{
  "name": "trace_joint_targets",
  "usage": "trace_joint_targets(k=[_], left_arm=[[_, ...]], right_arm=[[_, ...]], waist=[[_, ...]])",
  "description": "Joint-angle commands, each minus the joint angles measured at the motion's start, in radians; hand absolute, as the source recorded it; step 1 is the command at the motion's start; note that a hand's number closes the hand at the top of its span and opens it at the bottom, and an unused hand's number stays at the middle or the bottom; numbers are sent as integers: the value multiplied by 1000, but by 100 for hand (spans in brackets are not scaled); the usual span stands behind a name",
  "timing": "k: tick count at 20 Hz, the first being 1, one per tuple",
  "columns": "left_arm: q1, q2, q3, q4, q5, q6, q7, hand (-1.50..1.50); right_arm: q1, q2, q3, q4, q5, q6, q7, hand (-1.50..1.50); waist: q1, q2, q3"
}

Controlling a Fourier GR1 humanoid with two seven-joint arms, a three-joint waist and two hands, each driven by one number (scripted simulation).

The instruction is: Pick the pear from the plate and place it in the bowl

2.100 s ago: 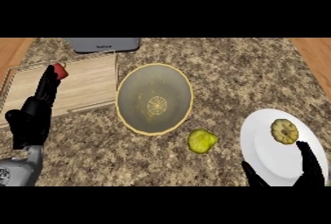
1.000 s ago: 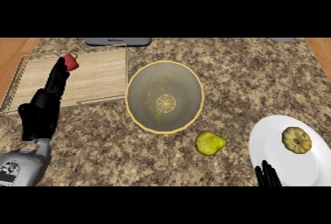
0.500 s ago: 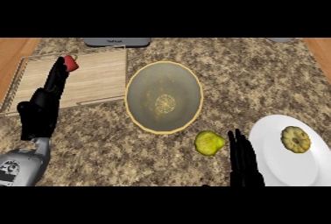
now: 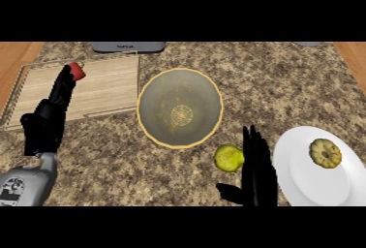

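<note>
Granite counter (image 4: 107, 145); pear (image 4: 325, 153) on white plate (image 4: 300, 179), right side; right hand (image 4: 256, 169) just left of plate, fingers straight, holding nothing; green fruit (image 4: 229, 157) beside its fingers; bowl (image 4: 180, 107) centre; left hand (image 4: 53, 114) open, resting over board (image 4: 107, 87). Risk: hand closes on green fruit instead. Since half a second ago: hand farther from the plate.

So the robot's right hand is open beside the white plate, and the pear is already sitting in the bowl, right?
Not quite. In the head view the pear lies on the white plate, not in the bowl. The right hand is indeed open beside the plate.
</note>
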Motion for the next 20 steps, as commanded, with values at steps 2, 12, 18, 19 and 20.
trace_joint_targets(k=[2, 12, 18, 19, 20], left_arm=[[-2, -11, 52, -34, -15, -44, 26, 0], [36, -54, 77, -4, -57, -67, -32, 0], [4, -83, 80, -16, -91, -67, -5, 0], [0, -32, 131, -1, -26, -130, 2, 0], [-22, -91, 82, -12, -83, -74, 47, 0]], right_arm=[[-70, 0, 5, 126, -49, -90, -2, -150], [-175, -21, -24, 267, 0, -64, -37, 150], [-179, -1, -22, 283, 26, -98, -53, 150], [-239, -38, -98, 385, -71, -142, -159, 150], [-252, -1, -56, 380, -32, -140, -117, 150]], waist=[[1, -1, 0], [-1, 0, 0], [-2, -1, 0], [2, 0, 0], [0, 0, 0]])
